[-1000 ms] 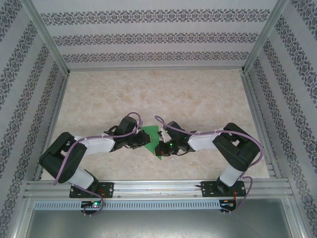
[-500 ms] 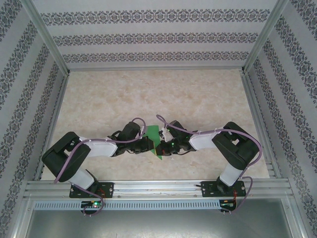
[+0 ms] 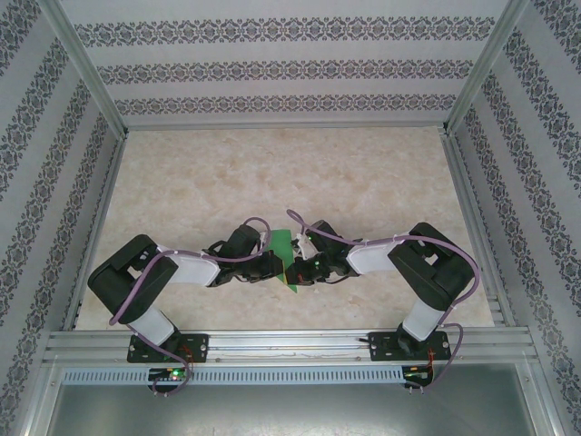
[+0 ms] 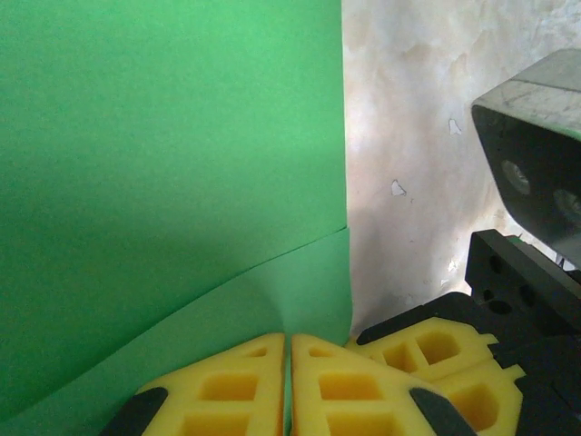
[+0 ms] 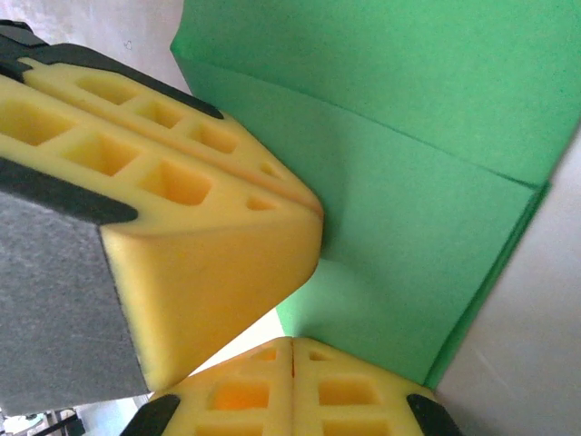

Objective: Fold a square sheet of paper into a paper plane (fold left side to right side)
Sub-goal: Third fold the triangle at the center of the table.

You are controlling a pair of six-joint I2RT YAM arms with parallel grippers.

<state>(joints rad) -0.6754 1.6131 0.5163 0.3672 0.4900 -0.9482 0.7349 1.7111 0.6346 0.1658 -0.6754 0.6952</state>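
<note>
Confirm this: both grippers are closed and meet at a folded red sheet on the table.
Wrong colour: the sheet is bright green, not red, as the top external view shows. Also, only the right gripper is closed; the left gripper is still slightly open. Otherwise right: they meet at it on the table.

**Green paper being pinched at the bottom of the frame**
The green paper (image 4: 172, 136) covers everything from 12 round to 9 o'clock, its straight right edge running down the middle. A second layer curls up across it from 8 o'clock towards the centre. At 6 o'clock the left gripper (image 4: 289, 350) has its yellow fingers (image 4: 227, 386) almost together on that curled flap. Just beside it, at 5 o'clock, lie the yellow fingers of the right gripper (image 4: 372, 343), with its black casing (image 4: 536, 154) at 3 o'clock. The bare marbled table (image 4: 418, 100) shows at 1 to 2 o'clock.
</note>
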